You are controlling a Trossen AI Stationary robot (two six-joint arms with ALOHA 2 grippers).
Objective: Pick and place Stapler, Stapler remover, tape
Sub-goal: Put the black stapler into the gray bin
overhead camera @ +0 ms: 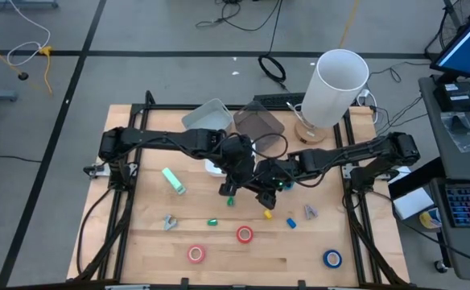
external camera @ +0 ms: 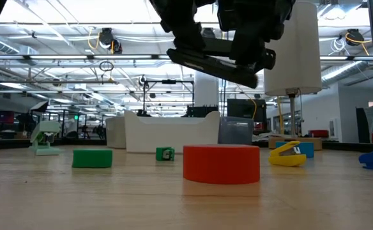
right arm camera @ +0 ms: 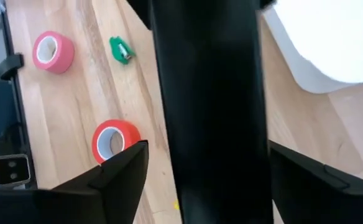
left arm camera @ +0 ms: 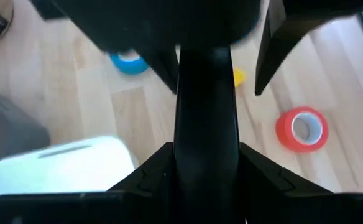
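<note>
A long, flat black stapler [external camera: 215, 64] hangs tilted in the air above the wooden counter [overhead camera: 138, 242], farther back than the orange-red ring-shaped roll of tape [overhead camera: 244, 234] with its pale centre hole, which serves here as the landmark. The left claw [left arm camera: 206, 155] is closed on the stapler, its two dark fingers pressed to either side of the narrow black body. The right claw [right arm camera: 206, 168] meets it at the same spot behind the red roll, straddling the stapler's broad side, and I cannot tell whether it grips. To the left of the red roll and a little nearer the front edge lies a pink roll of tape [overhead camera: 195, 254]. Well off to its right, also toward the front, lies a blue roll [overhead camera: 332, 258]. Just behind the red roll sit a small green stapler [overhead camera: 212, 221] on its left and a small yellow one [overhead camera: 268, 214] on its right. A grey staple remover [overhead camera: 169, 221] lies farther left of the red roll. Far behind the red roll stands a tall white cylinder [overhead camera: 336, 84].
</note>
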